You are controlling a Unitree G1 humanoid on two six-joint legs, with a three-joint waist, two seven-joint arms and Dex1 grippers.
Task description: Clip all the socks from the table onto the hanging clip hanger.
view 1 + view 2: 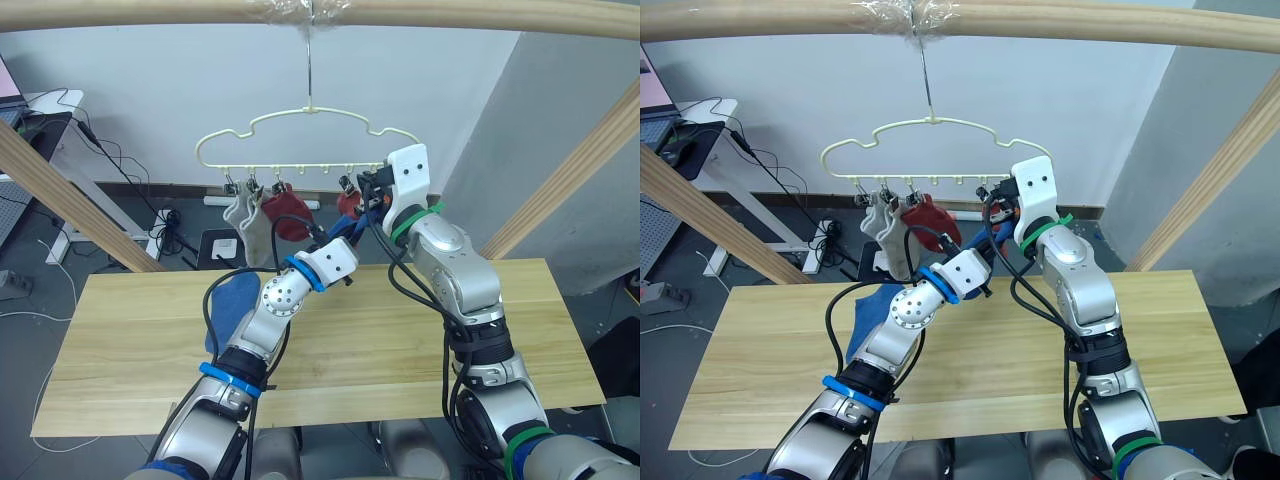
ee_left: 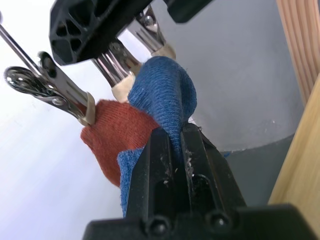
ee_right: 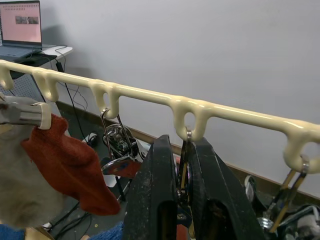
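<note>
Pinched between the pressed-together fingers of the left end effector, a blue sock is held up with its toe end just under the clips, its long axis hanging down toward the tabletop. A rust-red sock is seen already clipped just beside it. The right end effector is closed on a metal clip hanging from the hanger, and is judged to be squeezing it open. The coming move is judged to turn on the sock edge lying just below and beside that clip. A second blue sock is left on the tabletop; two grey socks are hung.
</note>
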